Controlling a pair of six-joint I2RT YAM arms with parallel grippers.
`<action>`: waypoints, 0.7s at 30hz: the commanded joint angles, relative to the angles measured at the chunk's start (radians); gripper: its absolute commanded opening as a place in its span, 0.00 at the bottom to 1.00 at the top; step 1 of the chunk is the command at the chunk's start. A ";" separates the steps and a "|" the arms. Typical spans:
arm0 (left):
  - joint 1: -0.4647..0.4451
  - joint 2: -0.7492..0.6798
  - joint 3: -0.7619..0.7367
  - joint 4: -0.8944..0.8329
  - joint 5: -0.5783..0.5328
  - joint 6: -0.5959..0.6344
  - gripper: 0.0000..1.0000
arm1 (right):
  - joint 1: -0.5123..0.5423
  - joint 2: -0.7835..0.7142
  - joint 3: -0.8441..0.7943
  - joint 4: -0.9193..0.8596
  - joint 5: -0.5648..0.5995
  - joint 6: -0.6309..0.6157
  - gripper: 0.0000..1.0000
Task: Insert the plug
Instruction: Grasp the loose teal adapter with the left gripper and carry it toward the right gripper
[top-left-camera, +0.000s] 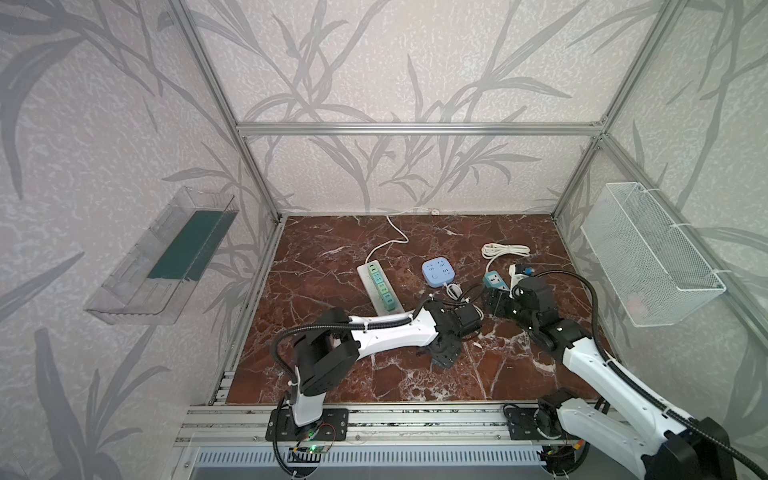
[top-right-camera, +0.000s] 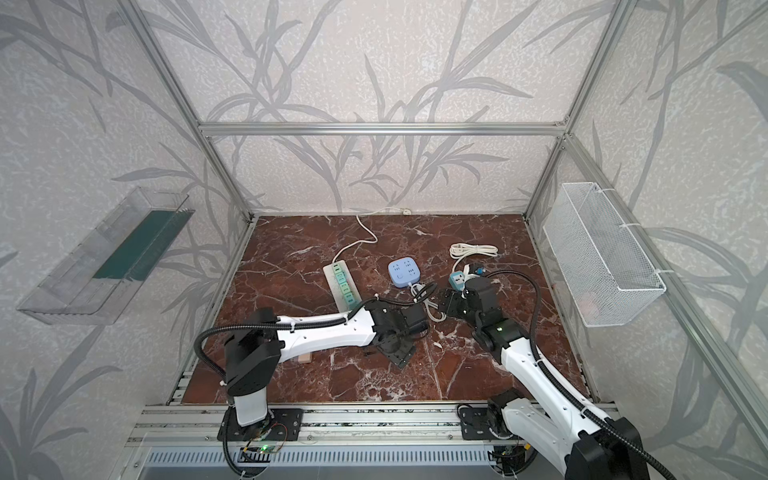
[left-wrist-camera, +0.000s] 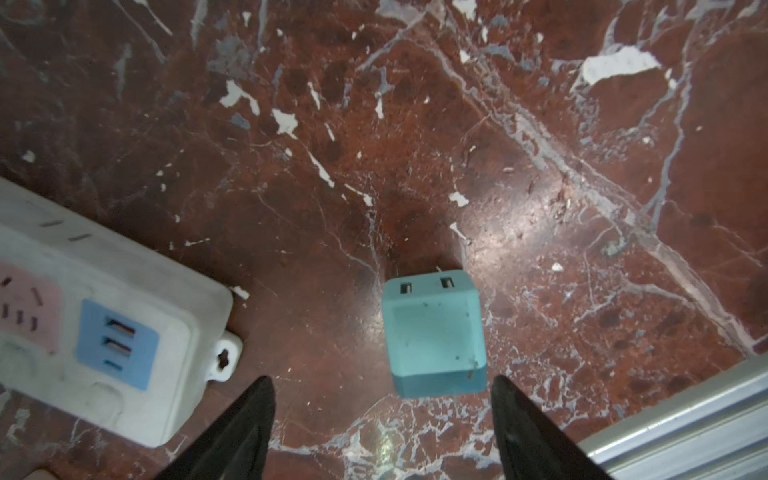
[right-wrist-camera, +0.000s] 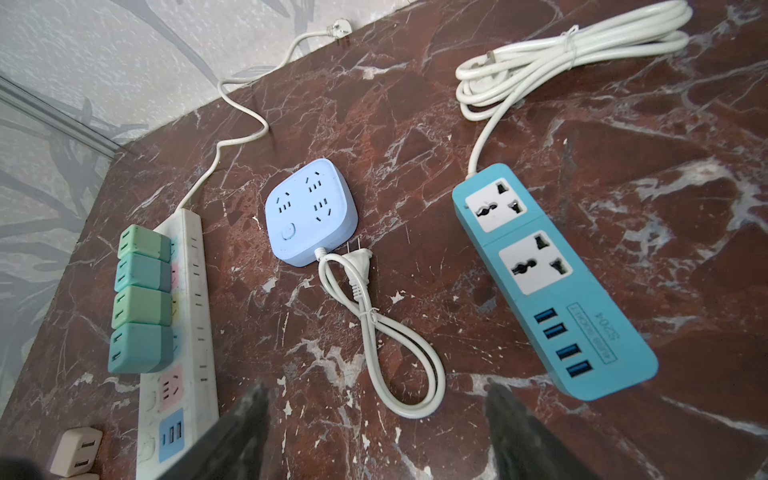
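The left gripper (left-wrist-camera: 382, 379) is hovering released just beside the teal plug (left-wrist-camera: 434, 332), which is lying on the table (left-wrist-camera: 415, 124) near the white power strip (left-wrist-camera: 104, 316). The right gripper (right-wrist-camera: 376, 388) is hanging released, empty.

I've got the teal cube plug (left-wrist-camera: 434, 332) lying loose on the marble, two USB slots on the face turned away from me. Near it, not touching, is the white power strip (left-wrist-camera: 104, 324), lying flat. It has four green and teal cubes (right-wrist-camera: 141, 299) already seated in a row, and the pink socket (right-wrist-camera: 171, 388) after them is free.
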 joint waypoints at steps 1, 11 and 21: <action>-0.021 0.018 0.018 0.005 0.003 -0.072 0.81 | -0.006 -0.019 -0.007 0.030 -0.039 0.008 0.82; -0.020 0.096 0.012 0.026 -0.004 -0.108 0.73 | -0.009 -0.035 -0.017 0.027 -0.032 0.008 0.82; -0.014 0.115 -0.030 0.076 0.022 -0.088 0.41 | -0.012 -0.028 -0.014 0.026 -0.027 0.007 0.81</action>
